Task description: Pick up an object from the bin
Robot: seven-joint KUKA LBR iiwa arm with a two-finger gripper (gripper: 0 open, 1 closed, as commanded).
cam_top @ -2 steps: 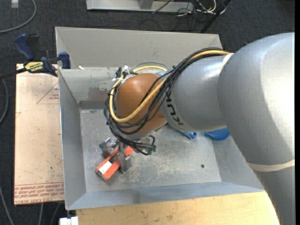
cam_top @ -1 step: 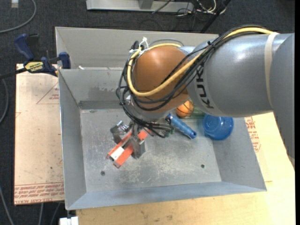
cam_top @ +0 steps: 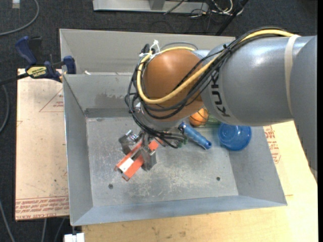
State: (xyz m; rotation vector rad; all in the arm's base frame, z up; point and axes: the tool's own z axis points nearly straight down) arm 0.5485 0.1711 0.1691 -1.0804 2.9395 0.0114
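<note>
My gripper (cam_top: pixel 139 149) is down near the bin's floor, left of centre, under the orange wrist cover. A red, bar-shaped thing with a white end (cam_top: pixel 128 166) lies slantwise on the floor, its upper end running in between the fingers. One grey finger (cam_top: pixel 127 139) stands on its upper-left side and a dark one (cam_top: pixel 150 158) on its lower-right. There is a gap to the bar on the left side, so the gripper looks open around it. The bar rests on the floor.
Right of the gripper lie a blue handle-like tool (cam_top: pixel 198 137), an orange ball (cam_top: pixel 200 117) and a blue round cup (cam_top: pixel 235 137), with a bit of green beside the ball. The arm hides the bin's back right. Bare floor lies in front and to the left.
</note>
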